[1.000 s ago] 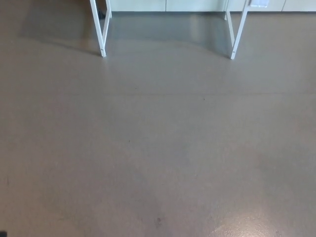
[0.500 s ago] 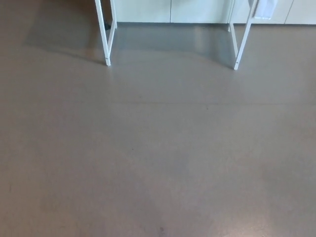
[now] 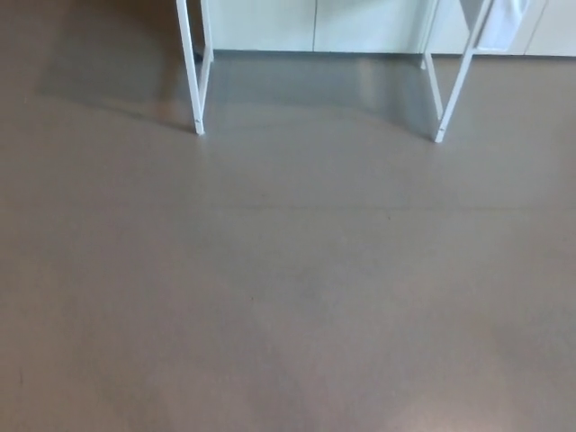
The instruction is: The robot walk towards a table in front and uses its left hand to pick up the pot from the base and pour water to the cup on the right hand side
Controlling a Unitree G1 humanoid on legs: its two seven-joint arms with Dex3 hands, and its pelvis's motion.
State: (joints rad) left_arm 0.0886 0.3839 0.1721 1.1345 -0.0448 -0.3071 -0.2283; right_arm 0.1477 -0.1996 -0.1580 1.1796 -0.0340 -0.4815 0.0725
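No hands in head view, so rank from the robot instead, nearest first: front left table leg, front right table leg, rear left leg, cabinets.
1. front left table leg, picture left, and front right table leg, right: too close to call.
2. rear left leg, just behind the front left.
3. cabinets, along the top edge.

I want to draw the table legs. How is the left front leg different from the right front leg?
The left leg stands almost straight up, while the right leg leans, its foot nearer the middle. The left leg's foot sits a little higher in the picture than the right leg's. Something white hangs by the right leg's top; nothing hangs by the left leg. Both are thin and white, standing on the grey floor.
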